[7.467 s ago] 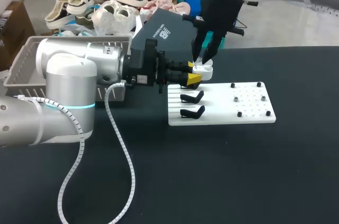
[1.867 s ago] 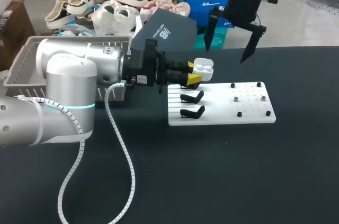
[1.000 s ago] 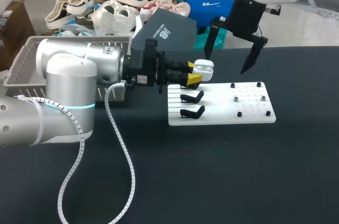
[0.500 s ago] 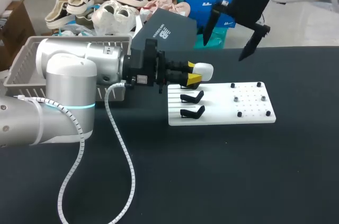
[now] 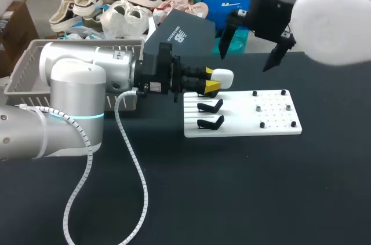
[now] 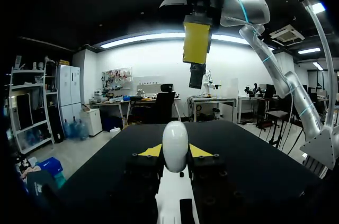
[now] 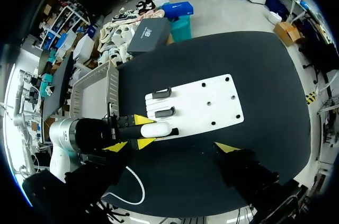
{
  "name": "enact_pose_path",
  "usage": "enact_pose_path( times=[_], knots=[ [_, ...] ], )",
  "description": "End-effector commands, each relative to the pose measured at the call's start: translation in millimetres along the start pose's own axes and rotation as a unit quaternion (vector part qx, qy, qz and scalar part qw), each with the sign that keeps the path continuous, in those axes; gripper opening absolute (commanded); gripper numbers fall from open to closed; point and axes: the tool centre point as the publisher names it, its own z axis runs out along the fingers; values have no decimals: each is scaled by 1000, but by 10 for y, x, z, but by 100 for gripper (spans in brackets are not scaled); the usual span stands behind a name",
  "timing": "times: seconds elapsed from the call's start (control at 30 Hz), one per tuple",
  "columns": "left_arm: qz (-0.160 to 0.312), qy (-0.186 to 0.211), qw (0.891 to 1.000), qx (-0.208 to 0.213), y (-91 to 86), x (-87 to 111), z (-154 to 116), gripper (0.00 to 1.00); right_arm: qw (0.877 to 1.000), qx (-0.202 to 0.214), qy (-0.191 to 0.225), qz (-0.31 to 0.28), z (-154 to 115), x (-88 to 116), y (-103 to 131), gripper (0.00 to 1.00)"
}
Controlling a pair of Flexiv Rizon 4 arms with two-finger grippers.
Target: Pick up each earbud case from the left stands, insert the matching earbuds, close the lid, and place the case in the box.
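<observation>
My left gripper (image 5: 212,81) is shut on a white earbud case (image 5: 222,76) with its lid closed, held level just above the back left corner of the white board (image 5: 243,119). In the left wrist view the case (image 6: 175,144) stands between the yellow tips of the left gripper (image 6: 175,152). Two black stands (image 5: 210,106) on the board's left side carry nothing. My right gripper (image 5: 253,42) hangs open, high above the board's back edge. From above, my right gripper (image 7: 170,148) looks down on the case (image 7: 157,130) and the board (image 7: 198,105).
A grey mesh basket (image 5: 20,74) sits at the table's back left, behind my left arm; it shows as the basket (image 7: 98,91) in the right wrist view. Small dark pegs (image 5: 257,106) dot the board's right half. Black tabletop lies in front of the board.
The case's lid, open a second ago, is now closed. My right gripper has lifted and drawn back from the case. The left arm has stayed put.
</observation>
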Motion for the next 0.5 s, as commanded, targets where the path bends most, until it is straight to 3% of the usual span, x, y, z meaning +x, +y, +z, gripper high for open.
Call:
enact_pose_path(
  times=[0.03, 0.5],
  knots=[
    [0, 0, 1000, -2, -8, 1, 0, 0, 993, -2, -114, 11, 48, 86, -43, 100],
    [0, 0, 1000, -2, -8, 1, 0, 0, 995, -4, -99, 22, 152, 131, -76, 100]
  ],
)
